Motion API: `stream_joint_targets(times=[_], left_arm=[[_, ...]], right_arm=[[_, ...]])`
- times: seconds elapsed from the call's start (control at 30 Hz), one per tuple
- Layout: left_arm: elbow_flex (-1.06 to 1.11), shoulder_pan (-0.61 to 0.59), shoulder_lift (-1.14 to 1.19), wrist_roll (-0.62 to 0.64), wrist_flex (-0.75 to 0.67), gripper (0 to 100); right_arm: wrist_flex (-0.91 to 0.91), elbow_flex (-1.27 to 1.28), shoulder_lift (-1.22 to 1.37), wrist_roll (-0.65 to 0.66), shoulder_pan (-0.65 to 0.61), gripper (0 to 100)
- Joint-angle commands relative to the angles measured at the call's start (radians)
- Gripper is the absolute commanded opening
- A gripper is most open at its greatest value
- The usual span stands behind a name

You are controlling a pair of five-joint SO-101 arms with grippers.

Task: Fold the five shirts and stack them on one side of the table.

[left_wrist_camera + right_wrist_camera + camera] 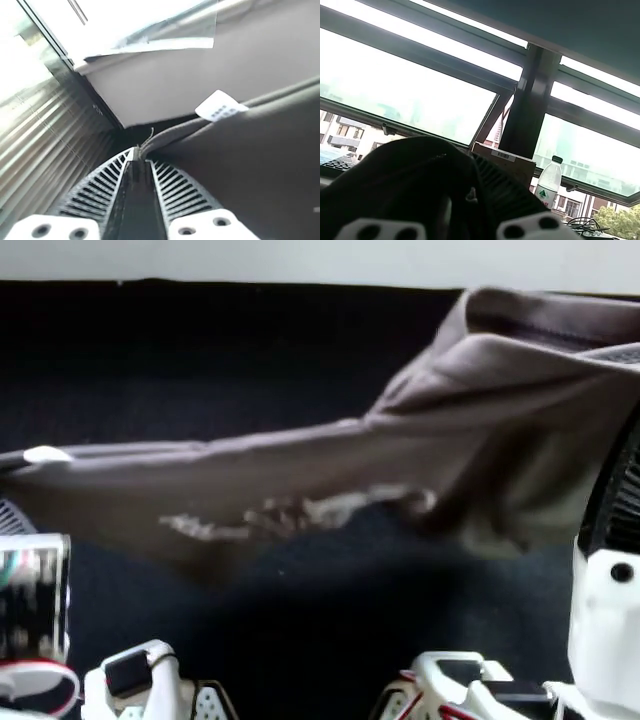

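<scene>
**Left jaws (mine).** Two black plates (172, 187) with fanned ribs taper to a shared tip. Each sits on a white mount (200, 227) pierced by round screw holes.

**Right jaws (mine).** A ribbed black plate (502, 187) of the same pattern stands above a white bracket (527, 230) with dark round holes.

**Right arm (605, 625), high view.** My housing is a smooth white moulding with one black screw hole. Above it is a black slatted section (622, 495).

**Left base (135, 680) and right base (450, 685).** Both are white shells framing black motor blocks. Thin red lines run along the right one.
</scene>
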Motion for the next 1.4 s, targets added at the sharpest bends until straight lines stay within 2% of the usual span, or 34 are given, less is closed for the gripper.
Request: stream_joint_targets(times=[0.0, 0.23, 0.4, 0.5, 0.57, 0.67, 0.83, 1.13, 1.37], left_arm=[[-0.002, -0.016, -0.001, 0.002, -0.051, 1], [0.094, -0.012, 0.054, 0.0, -0.078, 1], [0.28, -0.01, 0.252, 0.0, -0.166, 1], [0.329, 0.004, 0.418, 0.0, -0.252, 1], [0.321, 0.025, 0.544, 0.0, -0.311, 1], [0.251, 0.074, 0.737, 0.0, -0.364, 1], [0.002, 0.11, 1.004, 0.0, -0.358, 1], [-0.53, 0.11, 1.308, -0.025, -0.204, 1], [-0.7, 0.111, 1.495, -0.032, -0.08, 1]], right_arm=[[-0.022, 0.016, 0.007, 0.002, 0.008, 0.7], [-0.033, 0.286, 0.005, -0.002, 0.008, 0.7], [-0.131, 0.725, 0.008, -0.002, -0.041, 0.7], [-0.294, 1.059, 0.008, -0.002, -0.081, 0.7], [-0.489, 1.257, 0.01, -0.002, -0.097, 0.7], [-0.72, 1.442, 0.042, 0.003, -0.102, 0.6], [-0.717, 1.314, 0.22, 0.002, -0.084, 0.6], [-0.545, 0.727, 0.527, 0.002, -0.076, 0.6], [-0.369, 0.515, 0.739, 0.0, -0.09, 0.6]])
